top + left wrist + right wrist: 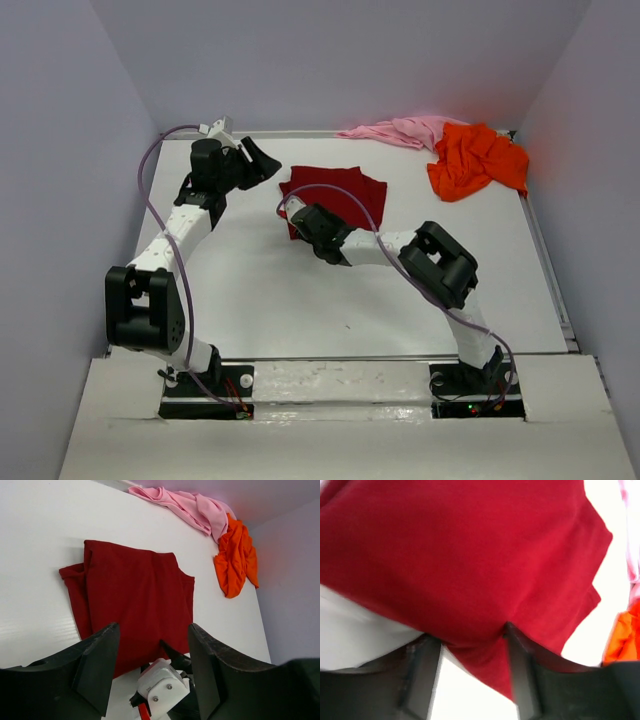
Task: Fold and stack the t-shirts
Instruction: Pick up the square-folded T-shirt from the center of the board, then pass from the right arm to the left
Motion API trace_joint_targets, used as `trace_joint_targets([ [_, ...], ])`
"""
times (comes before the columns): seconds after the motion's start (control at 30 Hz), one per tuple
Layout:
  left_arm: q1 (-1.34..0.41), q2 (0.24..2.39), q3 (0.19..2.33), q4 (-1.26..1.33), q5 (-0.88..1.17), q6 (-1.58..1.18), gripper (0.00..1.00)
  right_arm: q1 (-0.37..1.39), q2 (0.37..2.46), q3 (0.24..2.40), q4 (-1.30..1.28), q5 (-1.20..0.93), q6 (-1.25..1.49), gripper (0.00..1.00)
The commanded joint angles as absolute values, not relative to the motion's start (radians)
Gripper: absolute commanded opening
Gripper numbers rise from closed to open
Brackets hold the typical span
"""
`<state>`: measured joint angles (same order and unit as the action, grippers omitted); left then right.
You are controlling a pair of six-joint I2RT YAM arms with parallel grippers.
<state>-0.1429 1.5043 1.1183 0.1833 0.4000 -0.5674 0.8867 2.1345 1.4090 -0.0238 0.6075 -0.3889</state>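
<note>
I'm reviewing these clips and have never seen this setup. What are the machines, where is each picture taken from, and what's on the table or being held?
Two robot arms are bolted at the near edge of a white table. One picture looks down from above; the other two come from cameras on each wrist. The left claw is open and holds nothing. The right claw sits at the near edge of the dark red t-shirt, with cloth between its fingers; whether it grips is unclear. The pale pink t-shirt and orange t-shirt lie crumpled in the far right corner.
</note>
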Motion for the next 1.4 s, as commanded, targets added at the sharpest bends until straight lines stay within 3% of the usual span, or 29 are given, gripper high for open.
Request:
trace_joint_targets([
  [0.0, -0.144, 1.47, 1.12, 0.216, 0.43, -0.569, 0.66, 0.887, 2.192, 1.436, -0.009, 0.577, -0.408, 0.54],
  [0.1, -0.144, 1.468, 1.118, 0.213, 0.423, -0.568, 0.66, 0.887, 2.197, 1.43, -0.009, 0.563, -0.396, 0.19],
  [0.13, -0.144, 1.467, 1.117, 0.21, 0.414, -0.569, 0.66, 0.887, 2.195, 1.428, -0.009, 0.56, -0.384, 0.03],
  [0.17, -0.144, 1.466, 1.114, 0.21, 0.411, -0.584, 0.66, 0.887, 2.194, 1.422, -0.009, 0.557, -0.38, 0.0],
  [0.37, -0.161, 1.473, 1.011, 0.164, 0.35, -0.669, 0.67, 0.865, 2.12, 1.419, -0.041, 0.494, -0.292, 0.0],
  [0.43, -0.163, 1.467, 0.852, 0.309, 0.373, -0.766, 0.68, 0.854, 2.094, 1.407, -0.041, 0.479, -0.269, 0.0],
  [0.5, -0.166, 1.471, 0.778, 0.373, 0.37, -0.81, 0.76, 0.854, 2.073, 1.404, -0.041, 0.48, -0.268, 0.0],
  [0.6, -0.19, 1.473, 0.678, 0.477, 0.335, -0.841, 0.77, 0.845, 2.066, 1.414, -0.06, 0.494, -0.267, 0.0],
  [0.93, -0.215, 1.48, 0.628, 0.566, 0.236, -0.848, 0.79, 0.836, 2.026, 1.419, -0.091, 0.453, -0.236, 0.0],
  [1.37, -0.224, 1.709, 0.603, 0.801, 0.33, -0.956, 0.79, 0.836, 1.968, 1.445, -0.144, 0.451, -0.227, 0.0],
])
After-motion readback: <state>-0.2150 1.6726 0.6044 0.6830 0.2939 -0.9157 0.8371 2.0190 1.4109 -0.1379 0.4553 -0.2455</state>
